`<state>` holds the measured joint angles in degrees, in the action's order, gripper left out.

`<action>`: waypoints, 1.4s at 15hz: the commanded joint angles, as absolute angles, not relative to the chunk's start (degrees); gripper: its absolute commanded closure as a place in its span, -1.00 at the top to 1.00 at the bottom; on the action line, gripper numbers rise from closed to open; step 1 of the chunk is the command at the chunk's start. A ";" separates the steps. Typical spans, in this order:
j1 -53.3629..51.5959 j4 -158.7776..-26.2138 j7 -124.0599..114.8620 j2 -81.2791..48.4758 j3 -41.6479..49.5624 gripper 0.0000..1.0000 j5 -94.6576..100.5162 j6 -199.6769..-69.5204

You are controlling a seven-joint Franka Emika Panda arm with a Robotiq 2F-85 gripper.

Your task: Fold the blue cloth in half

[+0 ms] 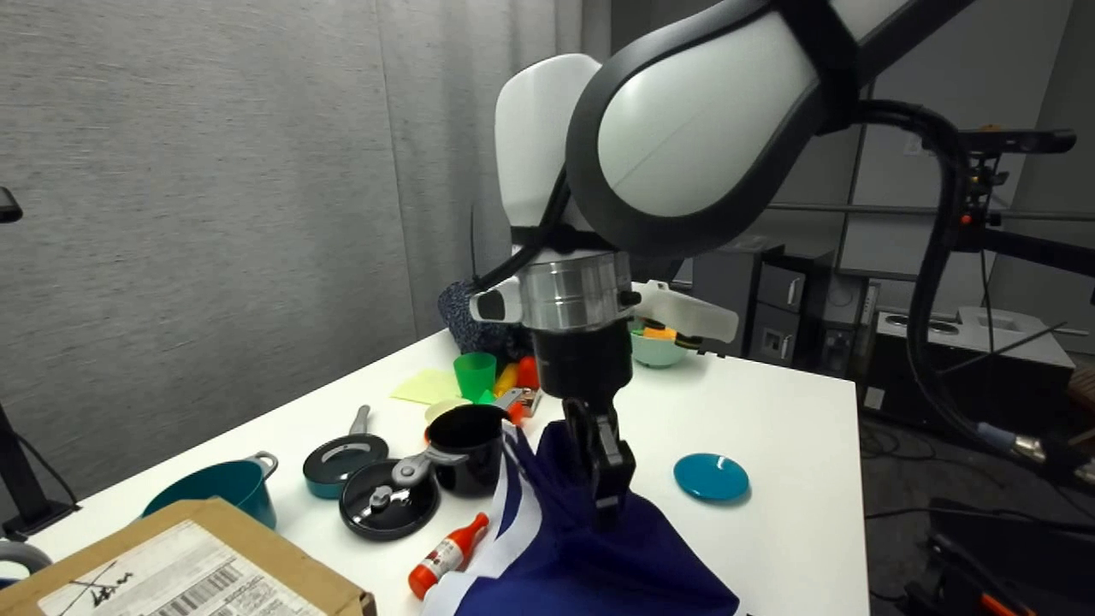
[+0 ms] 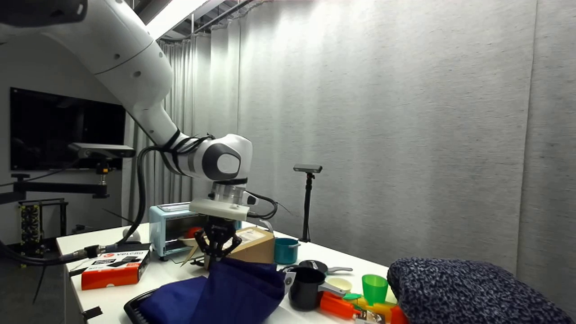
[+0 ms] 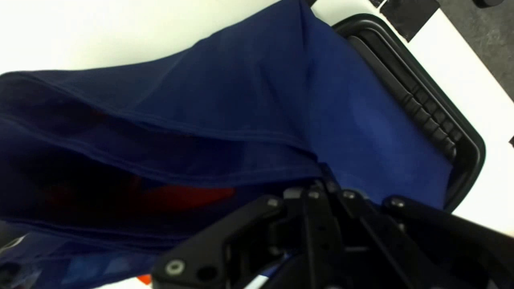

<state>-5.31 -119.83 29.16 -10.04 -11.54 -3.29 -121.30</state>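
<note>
The blue cloth is a large royal-blue sheet with a white band along one edge. It shows in both exterior views [image 1: 590,569] [image 2: 240,292] and fills much of the wrist view [image 3: 237,92]. Part of it is lifted into a raised, curved fold; another part lies over a black tray [image 2: 130,309], which also shows in the wrist view [image 3: 470,160]. My gripper [image 1: 607,500] points down at the cloth and is shut on its hemmed edge, as the wrist view shows [image 3: 324,172]. The fingertips are partly hidden by fabric. Something red shows dimly under the raised fold in the wrist view.
A red-orange bottle [image 1: 449,556], a black pot [image 1: 470,449] and a lid [image 1: 389,505] stand beside the cloth. A cardboard box [image 1: 214,556] is at the front. A cyan dish [image 1: 712,476] lies opposite. A Velcro box [image 2: 117,269] and toaster oven [image 2: 155,231] stand near the arm.
</note>
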 commanded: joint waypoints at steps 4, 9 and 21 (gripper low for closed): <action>-11.15 -120.08 31.13 -9.74 -15.67 -0.99 0.66 -120.45; -9.32 -118.96 38.84 -10.51 -17.34 -0.99 -13.50 -121.32; -4.60 -110.64 48.92 -21.42 -13.93 -0.99 -34.90 -106.48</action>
